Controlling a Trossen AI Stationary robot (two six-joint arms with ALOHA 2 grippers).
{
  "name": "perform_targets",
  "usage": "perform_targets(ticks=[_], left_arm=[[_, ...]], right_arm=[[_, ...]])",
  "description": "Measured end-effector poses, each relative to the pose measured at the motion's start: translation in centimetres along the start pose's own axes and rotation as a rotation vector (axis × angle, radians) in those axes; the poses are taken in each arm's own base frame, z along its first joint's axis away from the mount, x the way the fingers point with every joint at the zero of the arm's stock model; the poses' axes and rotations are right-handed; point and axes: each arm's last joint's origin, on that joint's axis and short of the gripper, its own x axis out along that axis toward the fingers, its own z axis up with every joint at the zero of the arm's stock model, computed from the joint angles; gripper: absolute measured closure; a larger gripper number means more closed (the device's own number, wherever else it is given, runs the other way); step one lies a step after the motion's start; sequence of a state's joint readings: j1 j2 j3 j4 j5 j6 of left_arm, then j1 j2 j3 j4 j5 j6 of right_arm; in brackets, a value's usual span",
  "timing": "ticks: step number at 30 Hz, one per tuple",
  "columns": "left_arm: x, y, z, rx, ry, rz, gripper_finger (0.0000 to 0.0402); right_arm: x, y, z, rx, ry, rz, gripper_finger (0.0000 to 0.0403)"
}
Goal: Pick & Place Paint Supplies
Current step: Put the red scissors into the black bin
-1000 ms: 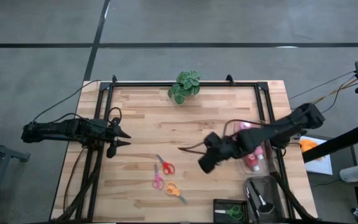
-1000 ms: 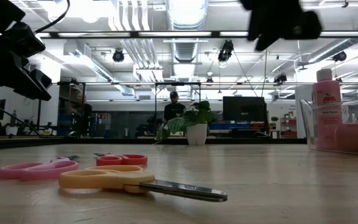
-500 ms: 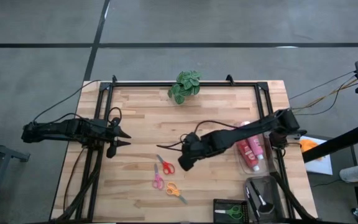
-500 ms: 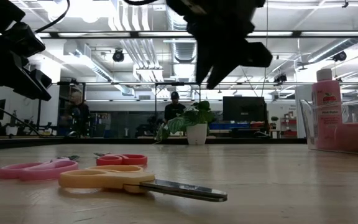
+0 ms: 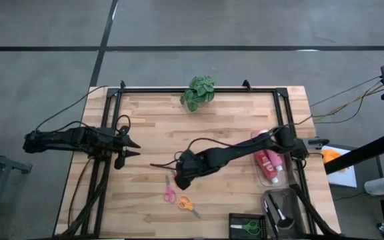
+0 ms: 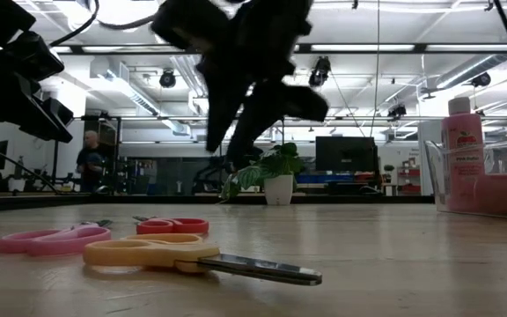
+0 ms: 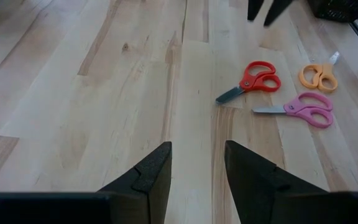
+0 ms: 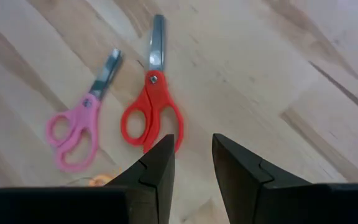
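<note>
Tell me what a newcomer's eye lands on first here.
The right end effector, stretched to mid-table, hovers open and empty just above the red scissors, with pink scissors beside them. Pink bottles sit in a clear bin at the table's right edge.

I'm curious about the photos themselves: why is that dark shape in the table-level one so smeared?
Low view: the right gripper is blurred and backlit by ceiling lights, a silhouette. High view: evenly lit. Right wrist view: the red scissors look sharp.
</note>
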State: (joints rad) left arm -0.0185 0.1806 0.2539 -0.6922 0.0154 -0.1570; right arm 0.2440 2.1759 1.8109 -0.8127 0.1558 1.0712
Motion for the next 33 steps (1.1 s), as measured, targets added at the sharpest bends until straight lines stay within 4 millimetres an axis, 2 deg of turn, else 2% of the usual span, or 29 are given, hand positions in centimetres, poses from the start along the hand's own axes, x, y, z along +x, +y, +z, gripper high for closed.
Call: perform_targets(ticks=[5,14,33], left_arm=[[0.0,0.0,0.0,0.0,-0.001,0.0,0.0252],[0.0,0.0,0.0,0.0,-0.001,0.0,0.0252],[0.0,0.0,0.0,0.0,-0.001,0.0,0.0252]], right_arm=[[2.0,1.1,0.2,-0.043,0.03,-0.051,0.0298],[3.8,2.3,0.5,-0.101,0.08,-0.088,0.0298],[5.8,1.5,-0.4,-0.096,0.107,-0.093,0.0298]])
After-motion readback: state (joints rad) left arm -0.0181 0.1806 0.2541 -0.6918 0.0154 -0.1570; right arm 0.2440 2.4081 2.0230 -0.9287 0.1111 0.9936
